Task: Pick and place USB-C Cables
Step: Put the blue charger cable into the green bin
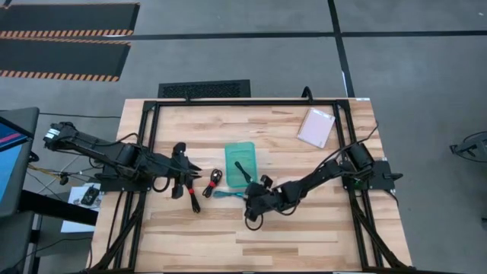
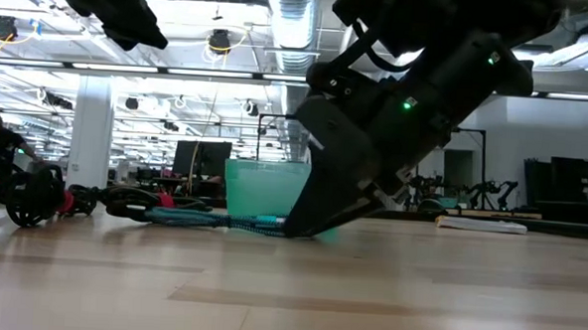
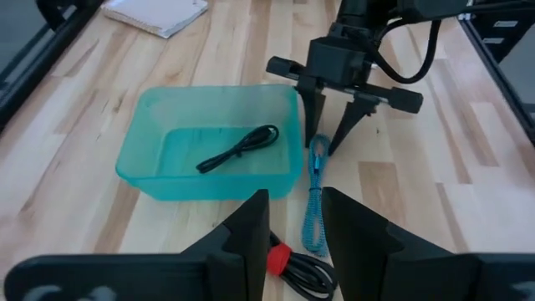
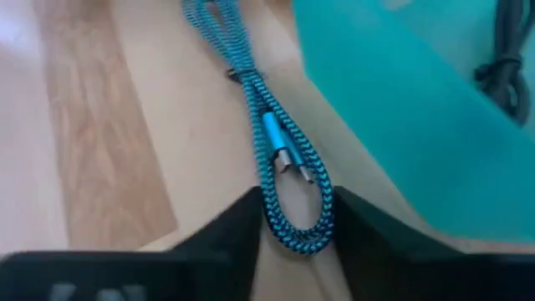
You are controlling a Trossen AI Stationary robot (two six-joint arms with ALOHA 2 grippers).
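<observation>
L arm: left gripper (image 1: pixel 183 169) hangs over the table's left-centre, fingers a little apart, nothing between them. It points toward the tray and waits.

Just right of it, black cables with red ties (image 1: pixel 190 188) lie loose on the wood, a second bundle (image 1: pixel 216 179) nearer the tray. Not yet picked.

Centre: teal tray (image 1: pixel 230 152) w/ one black cable (image 3: pixel 242 147) already inside.

Below the tray's near edge, the blue cable (image 4: pixel 276 146) lies stretched along the wood, close beside the tray wall. Right gripper (image 3: pixel 330 138) is tipped down onto its end, fingers apart and straddling the looped end w/ the connectors. Not yet clamped, as far as the wrist view lets me judge; contact w/ the braid is hard to tell.

Risks from here:
- Loop is thin and flat on the wood; fingertips may close above it or pinch only one strand, so it slides out on lift.
- Gripping one end only: the rest dangles, may snag the tray wall or drape over the rim instead of dropping in.
- Tray is light and very near; a fingertip nudge could shove it.
</observation>
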